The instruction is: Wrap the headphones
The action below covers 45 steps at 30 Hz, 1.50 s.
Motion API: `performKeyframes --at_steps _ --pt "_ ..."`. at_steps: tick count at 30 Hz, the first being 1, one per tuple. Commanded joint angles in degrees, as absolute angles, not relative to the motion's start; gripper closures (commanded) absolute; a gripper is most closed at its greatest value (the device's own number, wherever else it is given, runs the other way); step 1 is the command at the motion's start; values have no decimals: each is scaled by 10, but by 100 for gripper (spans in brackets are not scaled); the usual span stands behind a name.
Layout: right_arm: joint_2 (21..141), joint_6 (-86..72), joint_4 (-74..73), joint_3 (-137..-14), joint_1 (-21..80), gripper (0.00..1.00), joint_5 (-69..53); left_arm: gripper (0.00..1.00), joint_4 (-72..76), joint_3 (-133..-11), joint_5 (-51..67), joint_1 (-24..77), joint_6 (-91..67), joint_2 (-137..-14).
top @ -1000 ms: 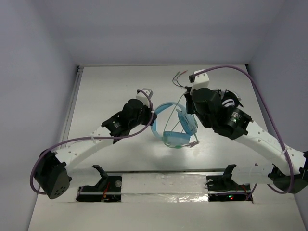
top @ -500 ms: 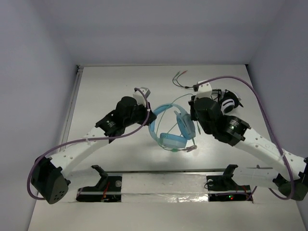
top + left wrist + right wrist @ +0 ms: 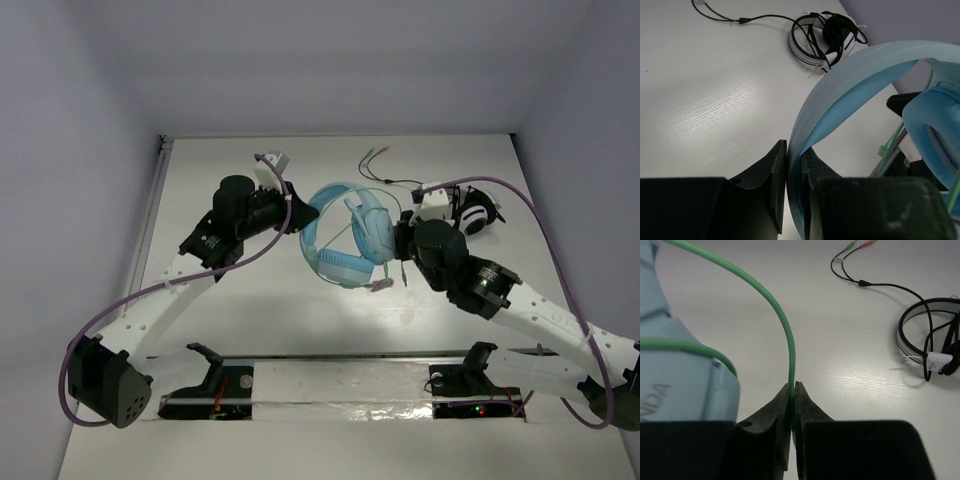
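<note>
Pinching the wide headband (image 3: 855, 65) between its two fingers, the left gripper (image 3: 794, 155) holds the light-blue headphones (image 3: 345, 235) by the left end of the arch, which rises from the fingers and curves away to the right in the left wrist view. From above, this gripper (image 3: 300, 212) now sits farther from the arm bases and a little more to the left than a second ago, and the headphones have gone with it. They lay nearer the bench's (image 3: 230, 320) near edge then and are now around the middle of the bench, between the two arms.

The right gripper (image 3: 792, 387) is pressed together on the thin green cable (image 3: 775, 310). The cable climbs out of the fingertips and arcs up and left over a blue earcup (image 3: 680, 365), where another stretch of cable already crosses the cup. In the top view this gripper (image 3: 400, 240) is just right of the earcups, nearer the arm bases than it was a second ago.

With the right wrist drawn back, the smaller black-and-white headphones (image 3: 478, 212) show more fully at the far right. Their dark cable (image 3: 385, 172) trails left to its plugs on the far part of the bench, well apart from the blue set.
</note>
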State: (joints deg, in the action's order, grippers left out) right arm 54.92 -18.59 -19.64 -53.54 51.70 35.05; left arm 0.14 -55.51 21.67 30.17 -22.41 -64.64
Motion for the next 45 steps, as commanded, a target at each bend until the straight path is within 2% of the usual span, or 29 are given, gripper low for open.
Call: performKeyframes --at_steps 1,7,11,14,19,23,30,34,39,45 --pt "549 -204 -120 -520 516 90 332 100 83 -597 282 294 -280 -628" --pt "530 -237 -84 -470 516 75 327 100 114 -608 251 294 -313 -633" --pt "508 -261 -60 -432 516 74 322 100 134 -607 226 294 -330 -628" --pt "485 -280 -42 -406 516 68 309 100 138 -605 215 294 -337 -625" --pt "444 -328 -94 -393 516 64 342 100 131 -590 196 294 -332 -621" --pt "404 -368 -145 -393 516 54 390 100 110 -580 175 294 -317 -621" --pt "346 -444 -265 -424 516 38 489 100 69 -570 68 382 -281 -616" --pt "328 -457 -300 -445 516 23 520 100 83 -533 46 428 -294 -620" --pt "309 -445 -303 -462 516 20 527 100 115 -480 64 446 -315 -635" --pt "338 -426 -274 -456 516 19 507 100 156 -466 5 446 -327 -673"
